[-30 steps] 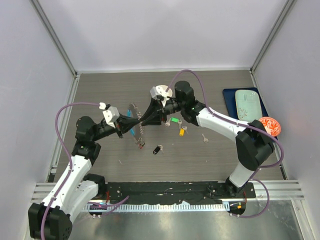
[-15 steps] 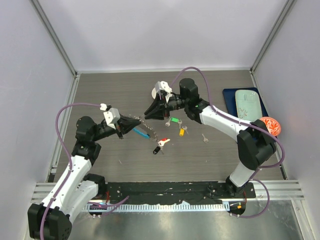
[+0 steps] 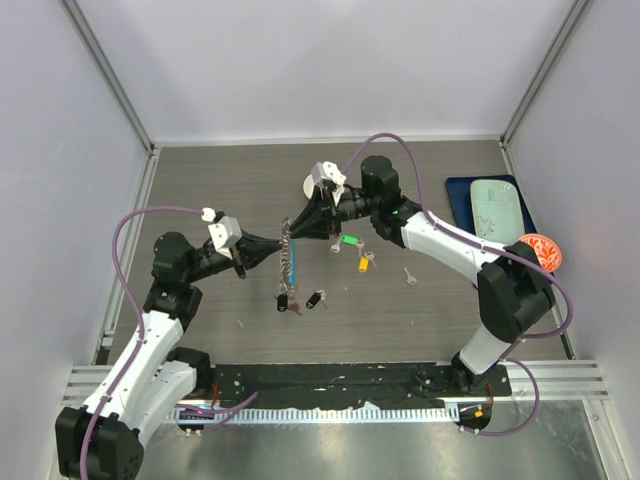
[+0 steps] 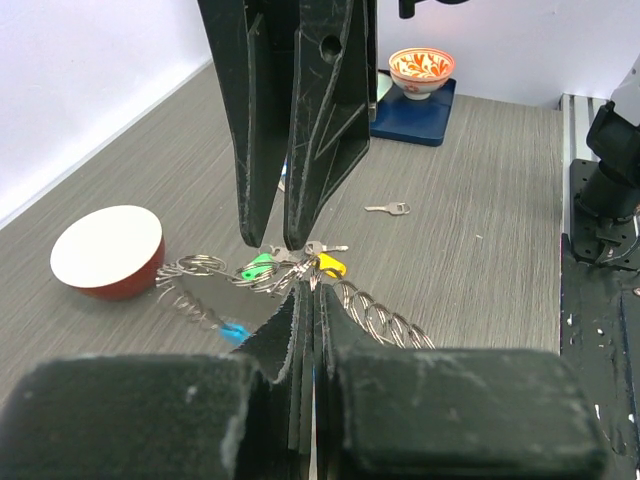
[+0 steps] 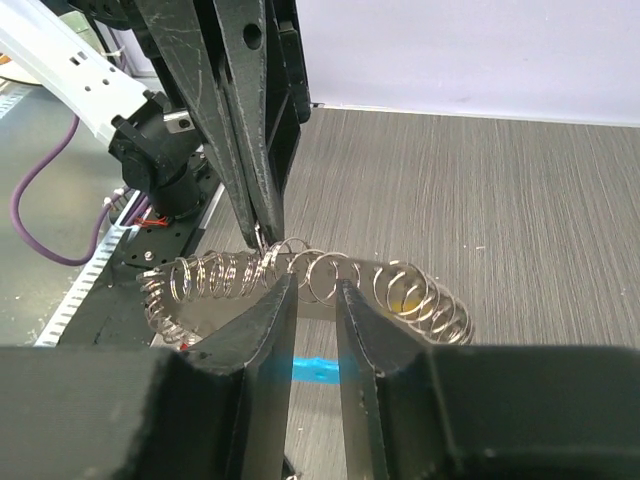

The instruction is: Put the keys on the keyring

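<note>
The keyring, a coil of silvery wire with a blue tag, hangs in the air from my left gripper, whose jaws are shut on it. A few keys dangle at its lower end. My right gripper meets the coil's top; its fingertips stand a little apart, straddling the keyring's loops. On the table lie a green-tagged key, a yellow-tagged key, a plain key and a black-tagged key.
A small white bowl sits behind the right wrist. At the right edge a blue tray holds a pale dish, with an orange patterned bowl beside it. Walls close in the left, back and right.
The right gripper drew back, then came left again onto the keyring, its jaws narrowing. The keyring swung from a slant to hanging straight down; the left gripper held its place.
</note>
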